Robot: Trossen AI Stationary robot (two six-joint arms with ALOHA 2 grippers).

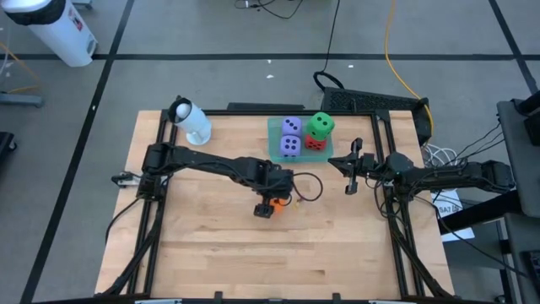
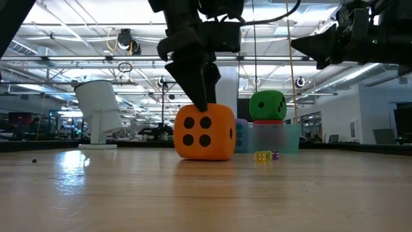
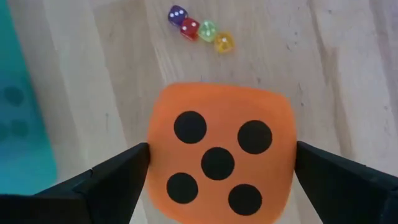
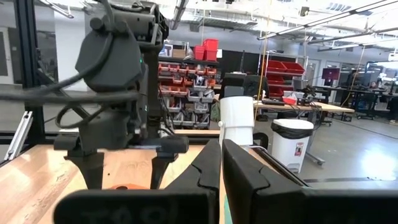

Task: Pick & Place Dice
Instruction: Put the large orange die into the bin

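An orange die (image 3: 217,162) rests on the wooden table (image 1: 211,245) near its middle, five pips up. My left gripper (image 3: 221,155) points down over it, open, one finger on each side of the die; I see no touch. On the teal tray (image 1: 274,127) at the far middle stand two purple-blue dice (image 1: 290,137) and a green die (image 1: 321,125) stacked on a red die (image 1: 315,143). My right gripper (image 4: 221,146) waits shut at the table's right side (image 1: 348,169), raised off the table.
Several tiny translucent dice (image 3: 200,28) lie on the table just to the right of the orange die. A white cylindrical object (image 1: 192,122) stands at the far left. Black frame rails (image 1: 396,228) run along the table's left and right sides. Bare wood lies toward the near edge.
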